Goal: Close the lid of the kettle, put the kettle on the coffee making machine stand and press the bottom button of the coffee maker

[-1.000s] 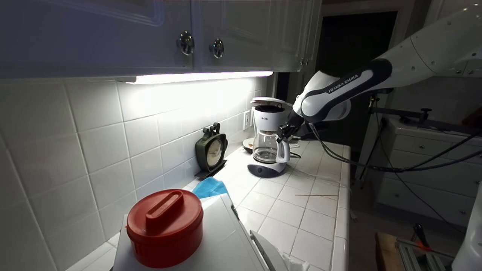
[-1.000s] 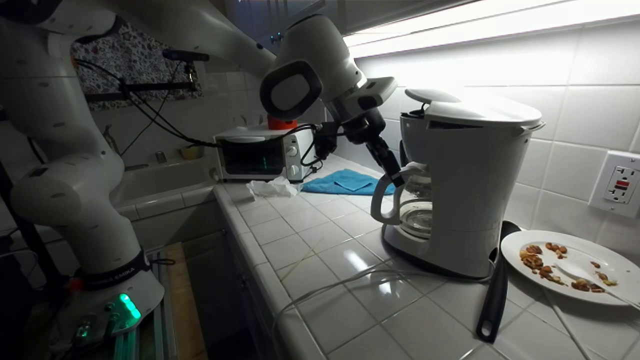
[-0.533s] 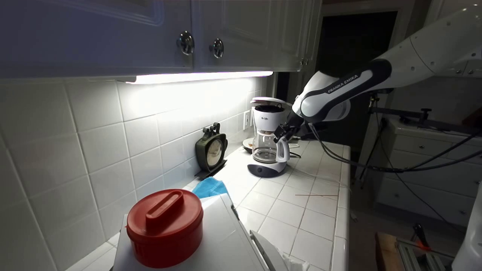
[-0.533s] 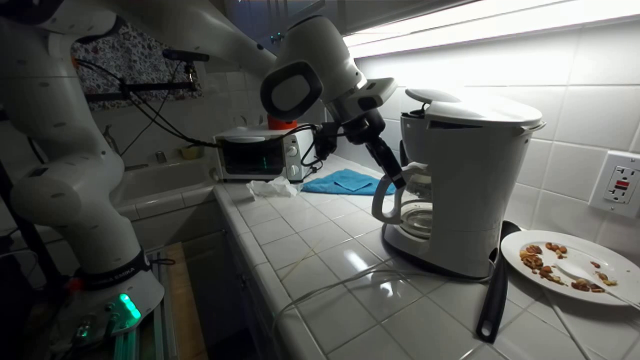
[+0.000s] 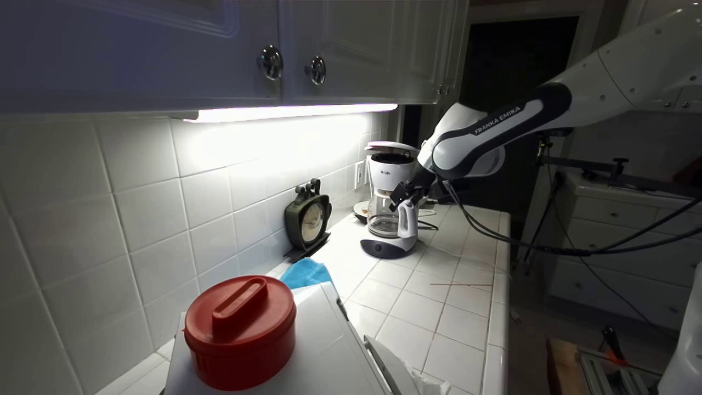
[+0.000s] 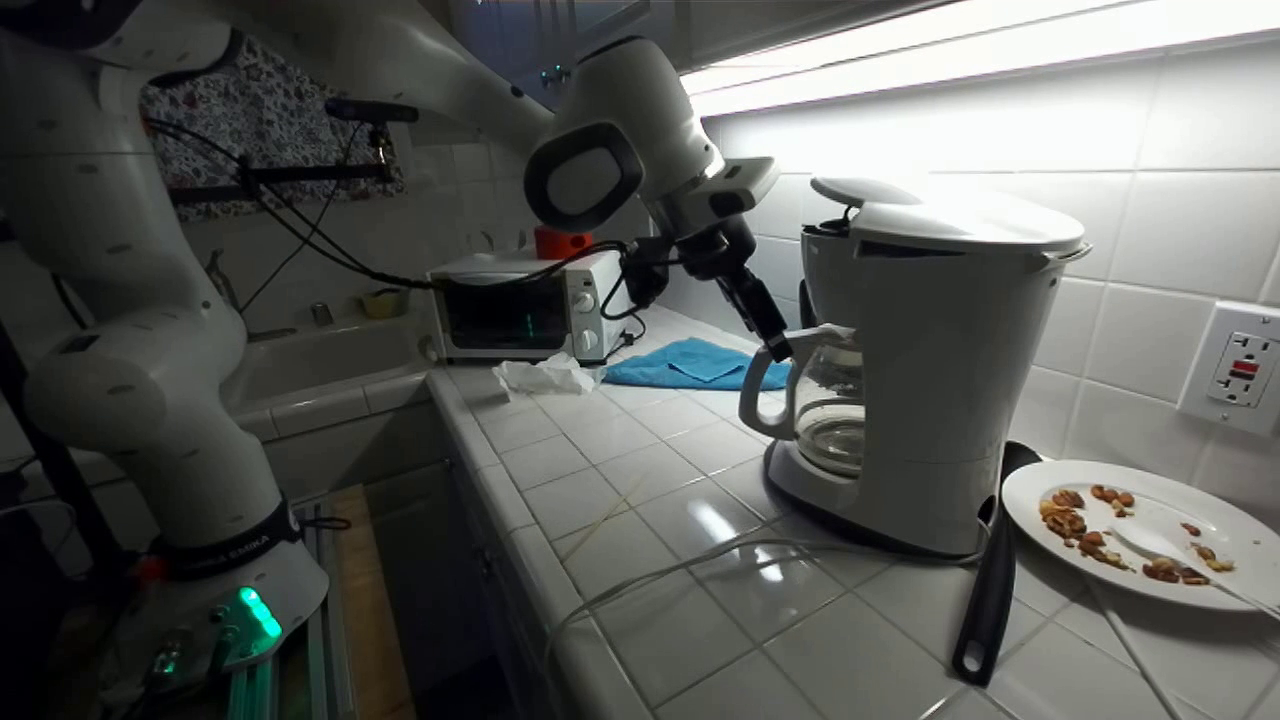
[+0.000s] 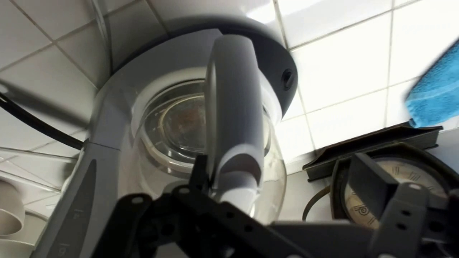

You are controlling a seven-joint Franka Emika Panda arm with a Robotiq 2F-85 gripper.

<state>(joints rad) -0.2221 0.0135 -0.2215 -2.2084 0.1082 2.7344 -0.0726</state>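
The kettle (image 5: 385, 216) sits upright on the stand (image 5: 396, 251) of the coffee maker (image 6: 940, 380). Its handle (image 7: 235, 96) points toward the free edge of the counter (image 5: 498, 307), away from the wall (image 5: 148, 208); I think this is to let the gripper (image 7: 285, 173) reach it. The gripper is at the handle's top with jaws spread wide: one finger (image 7: 199, 173) is just beside the handle, the other finger (image 7: 373, 182) well apart from it, so nothing is held. If the near finger touches, I cannot tell. Most likely the kettle is now being seated or let go, and the button (image 5: 378, 248), low on the coffee maker's front, is left to press. The kettle's lid I cannot see well.

In front of the coffee maker the counter gives the wider room for going to the button; the clock (image 5: 312, 222) is along the wall there and the blue cloth (image 6: 700, 365) lies farther. Behind it, the plate (image 6: 1035, 495) and the cord (image 6: 740, 545) make less room. A sideways move could turn the kettle; backing out straight looks safer.
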